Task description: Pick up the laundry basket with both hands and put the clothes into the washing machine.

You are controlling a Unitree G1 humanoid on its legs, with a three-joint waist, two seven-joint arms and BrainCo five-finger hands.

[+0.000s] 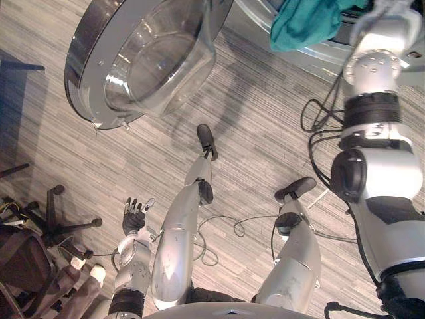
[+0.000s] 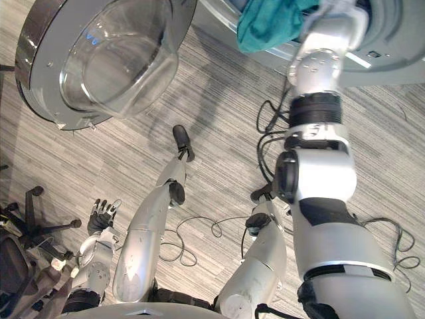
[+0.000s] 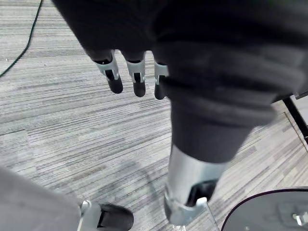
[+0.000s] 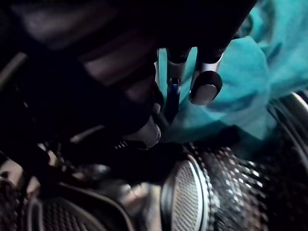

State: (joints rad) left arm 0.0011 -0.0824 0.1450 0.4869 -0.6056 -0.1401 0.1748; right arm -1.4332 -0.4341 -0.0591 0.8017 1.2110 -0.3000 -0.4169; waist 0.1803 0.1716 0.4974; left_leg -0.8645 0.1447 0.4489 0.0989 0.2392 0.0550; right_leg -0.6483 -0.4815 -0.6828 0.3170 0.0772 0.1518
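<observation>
The washing machine's round glass door (image 1: 143,60) stands swung open at the upper left. A teal cloth (image 1: 302,23) hangs over the lip of the drum opening at the top. My right arm reaches up into that opening. In the right wrist view my right hand (image 4: 206,86) is inside the dark perforated drum (image 4: 192,197), its fingers mostly closed, with the teal cloth (image 4: 240,72) just beyond the fingertips. My left hand (image 1: 135,216) hangs low at my left side above the floor, fingers straight and spread, holding nothing.
The open door's metal rim (image 1: 80,73) juts out over the striped grey floor (image 1: 265,133) on my left. An office chair (image 1: 20,266) with a star base (image 1: 56,226) stands at the lower left, close to my left hand.
</observation>
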